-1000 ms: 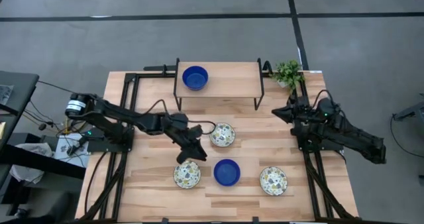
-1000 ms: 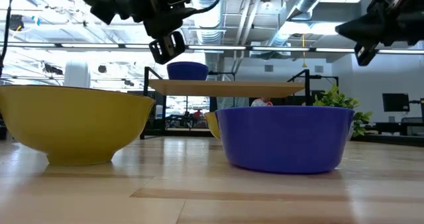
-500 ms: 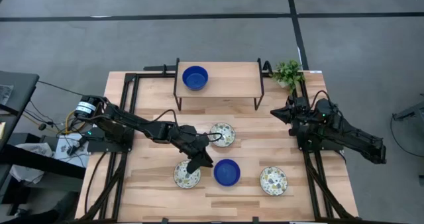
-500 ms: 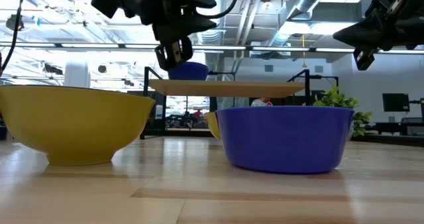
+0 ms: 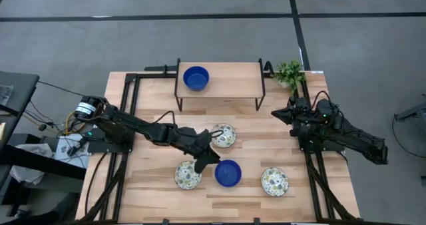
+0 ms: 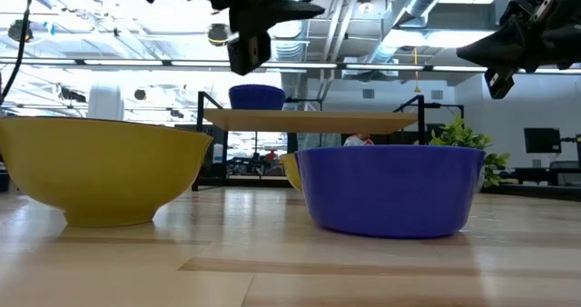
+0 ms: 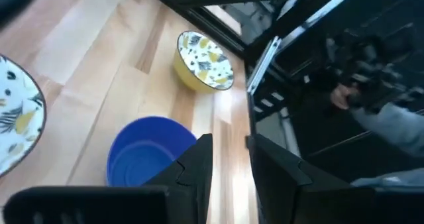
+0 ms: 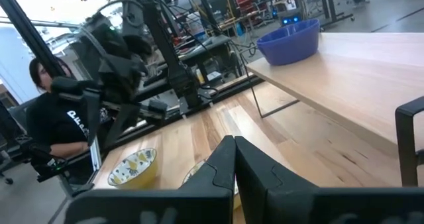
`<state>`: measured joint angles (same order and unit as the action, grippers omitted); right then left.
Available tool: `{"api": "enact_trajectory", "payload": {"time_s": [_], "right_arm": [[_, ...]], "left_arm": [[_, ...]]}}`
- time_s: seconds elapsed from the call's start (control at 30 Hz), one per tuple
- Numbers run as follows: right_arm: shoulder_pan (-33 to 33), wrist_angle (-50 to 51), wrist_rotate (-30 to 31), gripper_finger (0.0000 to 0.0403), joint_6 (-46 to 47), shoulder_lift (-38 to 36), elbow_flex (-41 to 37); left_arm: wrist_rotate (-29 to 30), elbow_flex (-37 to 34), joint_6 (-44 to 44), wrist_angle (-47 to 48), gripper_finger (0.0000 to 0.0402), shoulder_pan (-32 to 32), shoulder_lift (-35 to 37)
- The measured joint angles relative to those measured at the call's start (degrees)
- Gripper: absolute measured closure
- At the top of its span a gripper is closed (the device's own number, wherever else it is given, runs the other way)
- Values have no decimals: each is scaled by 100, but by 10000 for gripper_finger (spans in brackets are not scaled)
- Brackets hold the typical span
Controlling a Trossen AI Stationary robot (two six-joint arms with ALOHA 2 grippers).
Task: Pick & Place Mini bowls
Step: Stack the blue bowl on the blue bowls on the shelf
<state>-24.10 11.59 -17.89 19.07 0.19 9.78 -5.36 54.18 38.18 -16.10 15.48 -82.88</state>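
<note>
From above we've got one blue bowl (image 5: 196,78) parked on the shelf (image 5: 233,80); four left. Left gripper (image 5: 212,157), part-spread and empty, hovers beside the front blue bowl (image 5: 227,173). Right wrist view: right gripper (image 8: 233,159) pressed together, idle.

Left tool (image 5: 212,160) (empty) now nearer the front blue bowl (image 5: 228,174)

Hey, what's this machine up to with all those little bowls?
It is sorting mini bowls. The left gripper, holding nothing, hangs over the blue bowl at the table's front. Three patterned bowls lie nearby, and another blue bowl sits on the raised shelf. The right gripper waits shut at the side.
</note>
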Motion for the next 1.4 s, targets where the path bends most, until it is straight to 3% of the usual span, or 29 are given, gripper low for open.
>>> {"api": "enact_trajectory", "payload": {"time_s": [0.23,0.43,0.57,0.7,0.93,1.17,1.4], "right_arm": [[0,3,-2,403,0,0,2],[0,3,-2,403,0,0,2],[1,3,-4,403,0,0,2],[0,9,-4,403,0,0,4],[0,25,-4,403,-11,0,7],[0,79,-4,403,-17,0,7],[0,167,-4,403,-20,0,7]], "left_arm": [[844,979,-185,2090,303,437,-1],[1277,1247,-8,2206,303,525,-57],[1535,1573,144,2214,303,515,-489],[1471,2084,314,2324,303,453,-1146],[1534,2834,1113,3520,303,306,-1818],[1464,2871,2071,3928,303,289,-2051],[1266,2871,2436,3985,303,372,-2073]]}}
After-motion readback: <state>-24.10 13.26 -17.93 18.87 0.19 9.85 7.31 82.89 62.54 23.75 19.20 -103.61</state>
